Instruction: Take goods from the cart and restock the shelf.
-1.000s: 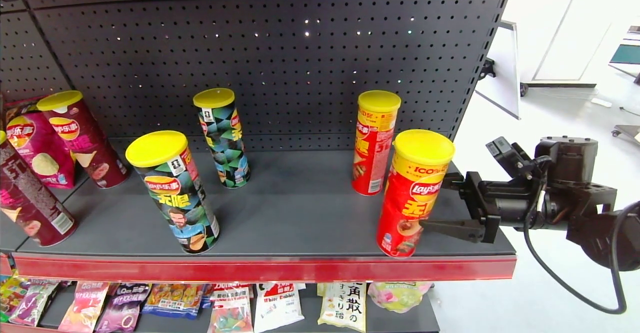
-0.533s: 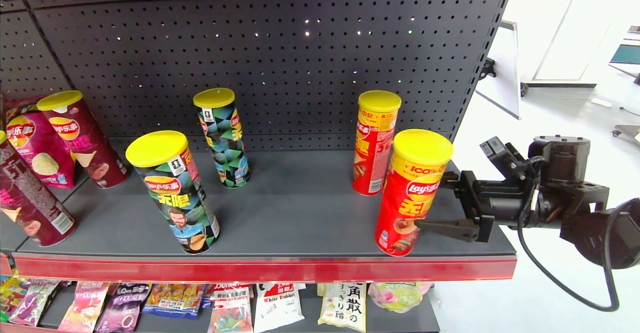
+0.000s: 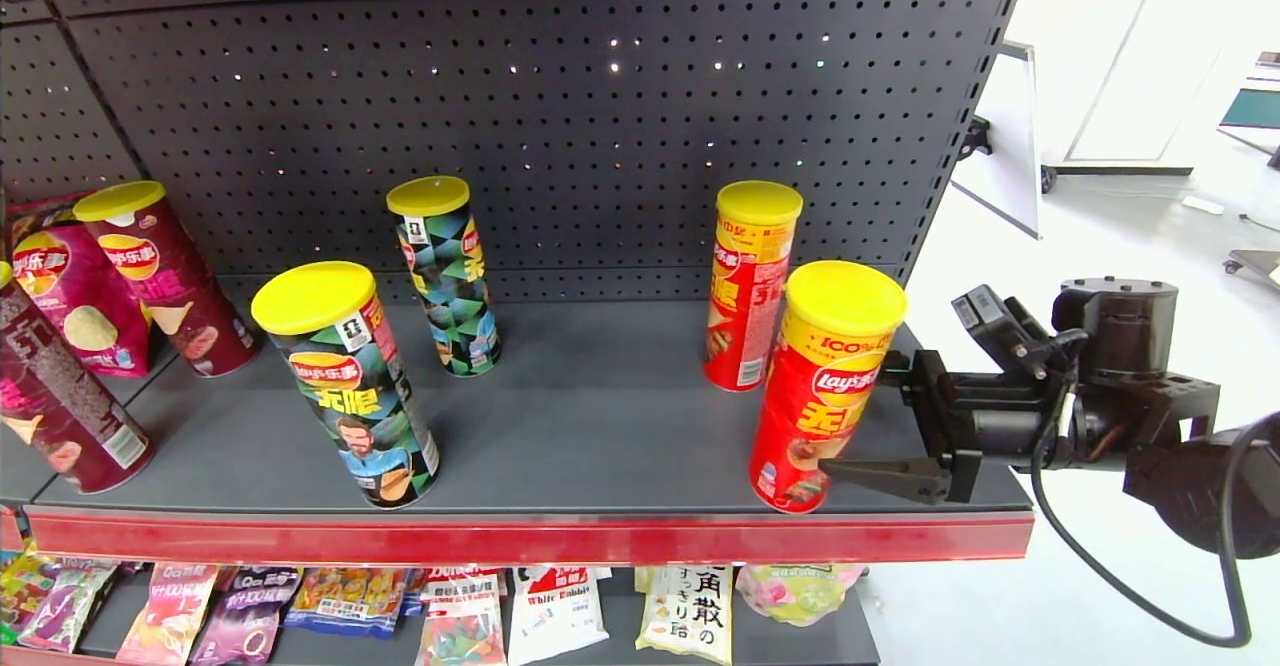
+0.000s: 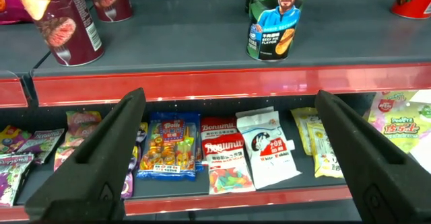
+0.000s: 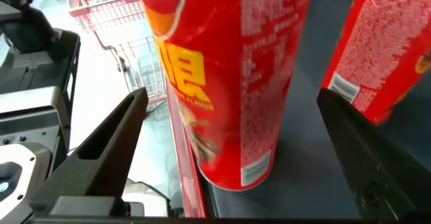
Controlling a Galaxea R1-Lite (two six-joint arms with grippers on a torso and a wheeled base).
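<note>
The front red can has a round logo and big yellow signs on its side. The snack bags below have printed words on them too

Lower right, a red can is wearing a yellow lid; left of centre, a patterned can is showing teal-black triangles; the grey shelf is showing a red edge.

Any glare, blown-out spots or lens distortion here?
Head view: the floor right of the shelving is washed out white, light specks shine through the pegboard holes, and the maroon cans at left lean outward from lens bend. Left wrist view: faint sheen along the red shelf edge. Right wrist view: a pale highlight down the red can.
</note>
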